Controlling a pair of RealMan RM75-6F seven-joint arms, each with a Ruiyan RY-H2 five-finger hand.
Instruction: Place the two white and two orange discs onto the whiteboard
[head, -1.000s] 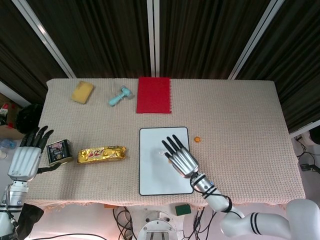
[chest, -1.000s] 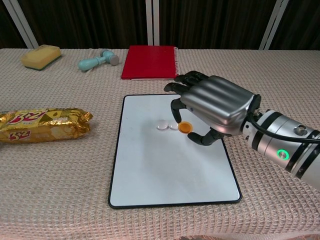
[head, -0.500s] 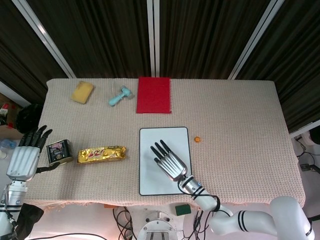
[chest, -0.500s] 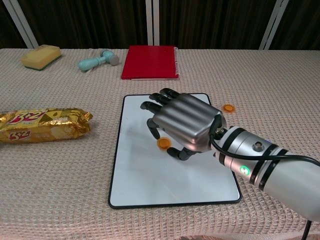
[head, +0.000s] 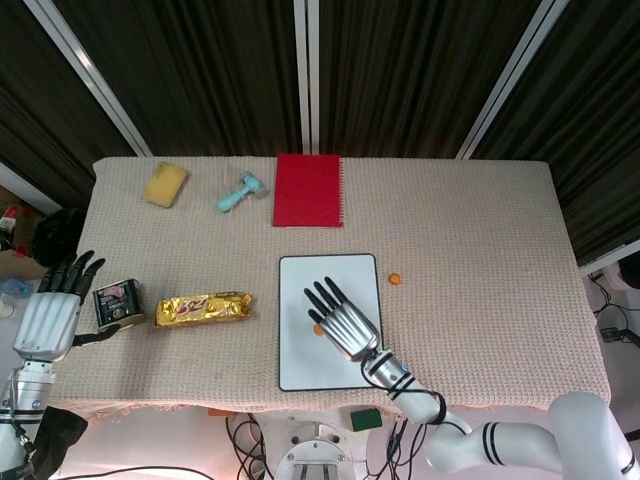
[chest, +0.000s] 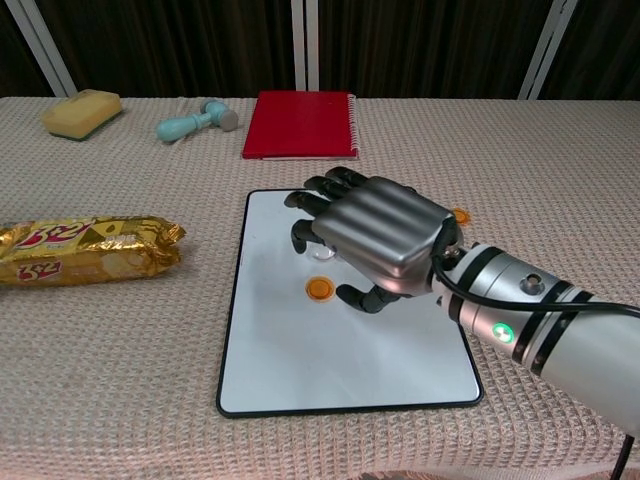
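Head view: the right hand (head: 340, 320) is hovering palm down over the whiteboard (head: 300, 368), fingers apart and holding nothing. One orange disc (head: 317, 329) is lying on the whiteboard, peeking out just beside the fingers. A second orange disc (head: 395, 279) is sitting on the table (head: 480, 260), just off the whiteboard's right edge. The white discs are hidden under the hand here. The left hand (head: 50, 315) is idling far left of the whiteboard beside a small tin (head: 118, 304), apparently empty.

Chest view: the right hand (chest: 380, 240) is arched above the whiteboard (chest: 330, 370), fingers loosely curled but gripping nothing. The placed orange disc (chest: 319, 289) is lying free below the fingertips; a bit of white disc (chest: 321, 257) is showing under them.

Judgement: the step in hand is fetching the outlying disc (chest: 460, 215). Lift clear first to avoid sweeping the placed discs, then pinch the thin disc at its edge.
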